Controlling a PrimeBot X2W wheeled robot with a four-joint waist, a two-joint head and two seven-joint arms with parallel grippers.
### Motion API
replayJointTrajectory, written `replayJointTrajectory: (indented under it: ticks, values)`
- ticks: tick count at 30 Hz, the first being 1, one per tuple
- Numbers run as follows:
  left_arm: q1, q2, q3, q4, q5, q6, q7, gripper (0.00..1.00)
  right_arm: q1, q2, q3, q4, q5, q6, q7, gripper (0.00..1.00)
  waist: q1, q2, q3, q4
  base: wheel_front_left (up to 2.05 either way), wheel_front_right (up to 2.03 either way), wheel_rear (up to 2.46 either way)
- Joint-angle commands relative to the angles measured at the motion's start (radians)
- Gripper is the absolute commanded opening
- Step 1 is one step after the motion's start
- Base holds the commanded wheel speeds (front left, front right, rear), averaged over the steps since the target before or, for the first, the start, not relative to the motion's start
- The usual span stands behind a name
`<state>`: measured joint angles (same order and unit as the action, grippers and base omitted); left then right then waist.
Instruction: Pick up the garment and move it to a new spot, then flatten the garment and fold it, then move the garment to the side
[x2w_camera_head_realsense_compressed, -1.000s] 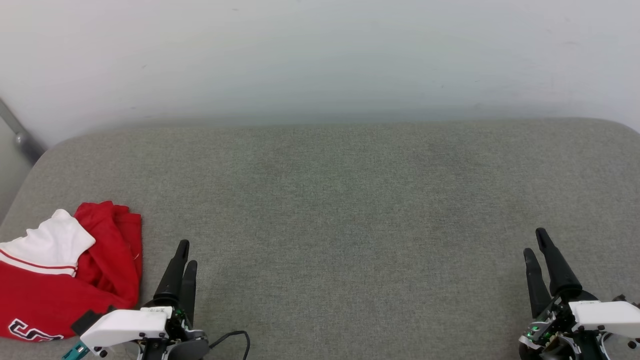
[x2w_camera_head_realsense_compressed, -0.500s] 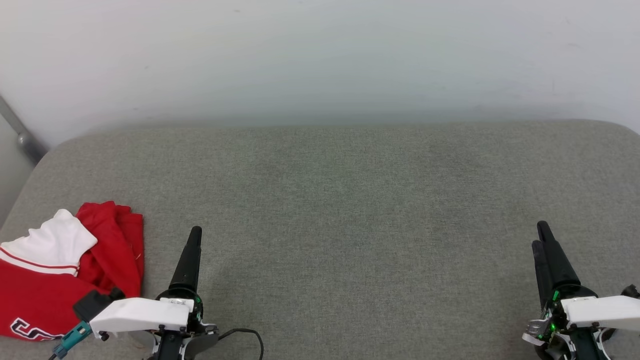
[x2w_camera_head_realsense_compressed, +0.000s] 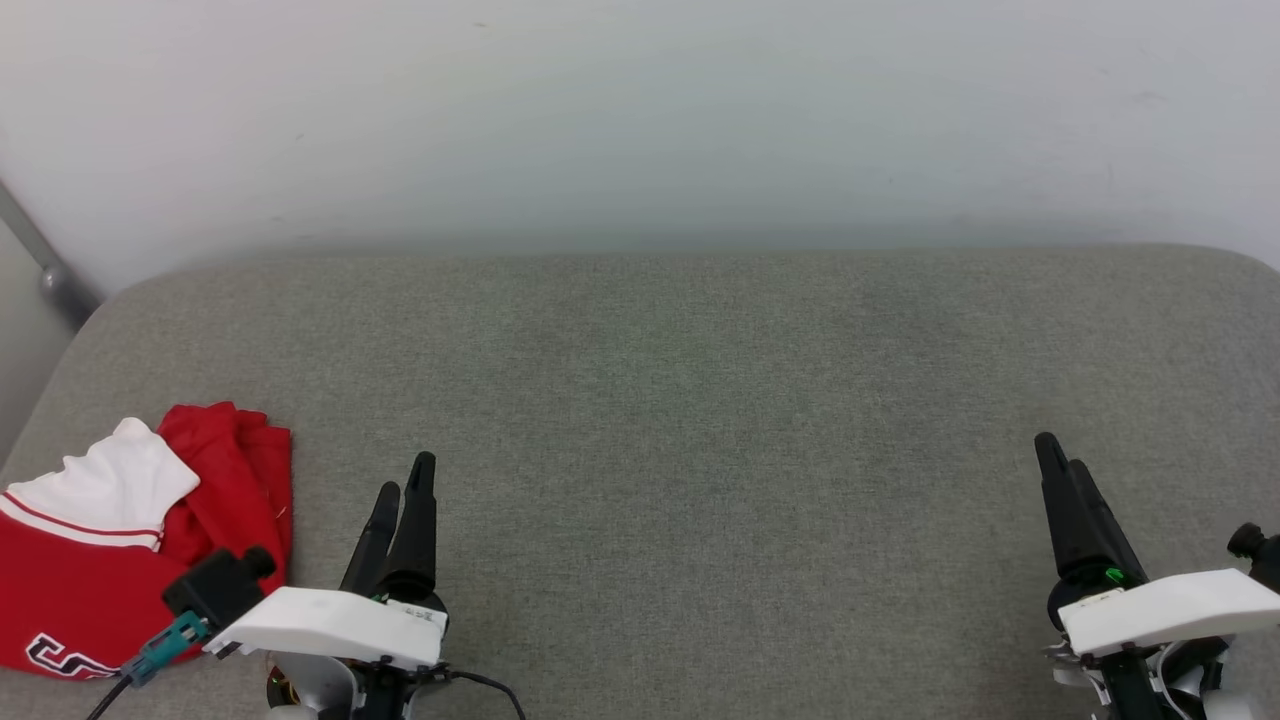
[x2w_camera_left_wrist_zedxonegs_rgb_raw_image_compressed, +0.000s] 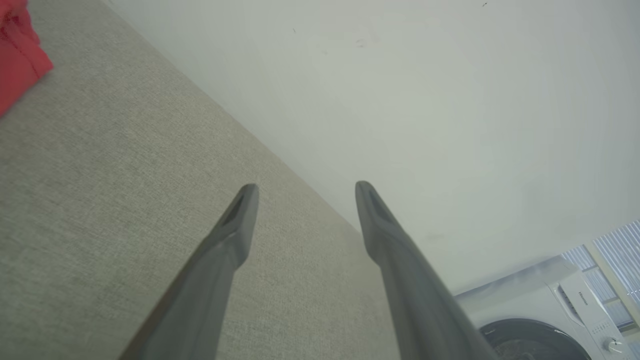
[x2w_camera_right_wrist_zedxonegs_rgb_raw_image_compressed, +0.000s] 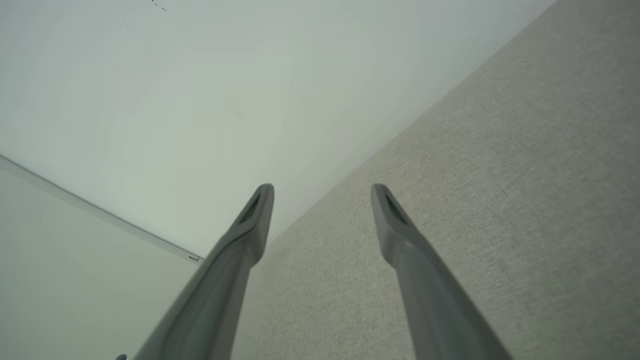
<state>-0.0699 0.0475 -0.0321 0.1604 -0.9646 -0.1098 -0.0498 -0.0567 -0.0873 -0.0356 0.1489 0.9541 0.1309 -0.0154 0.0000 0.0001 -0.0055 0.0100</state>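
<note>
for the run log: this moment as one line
red white-sleeved t-shirt lying at left edge of grey fabric cushion | left gripper open, empty, beside it | right gripper open, empty

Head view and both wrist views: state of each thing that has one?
Bright red T-shirt with white sleeves: bunched, not flat, lying at the left near corner of the grey fabric cushion, unheld.
Left gripper: open, empty, beside the T-shirt, fingers clear of it.
Right gripper: open, empty, at the cushion's right end.
White washing machine: round door partly in frame, open or shut unclear.
</note>
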Motion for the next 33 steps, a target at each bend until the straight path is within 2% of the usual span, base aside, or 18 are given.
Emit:
replayJointTrajectory:
  ticks: [1,16,33]
  values:
    - [-0.011,0.002,-0.008,-0.018,0.039,0.004,-0.009,1.00,-0.007,-0.001,0.004,-0.024,-0.037,0.000,0.002,1.00,0.0000,-0.0001,0.000,0.000,0.00,0.00,0.00]
    - [-0.019,0.051,-0.083,-0.039,0.340,0.070,-0.058,1.00,0.018,0.006,0.022,-0.072,-0.299,0.000,0.033,1.00,0.0000,-0.0001,-0.006,0.008,0.00,0.00,0.00]
    - [-0.031,0.099,-0.167,-0.036,0.522,0.138,-0.106,1.00,0.046,0.019,0.016,-0.133,-0.530,0.000,0.051,1.00,0.0000,-0.0001,-0.010,0.010,0.00,0.00,0.00]
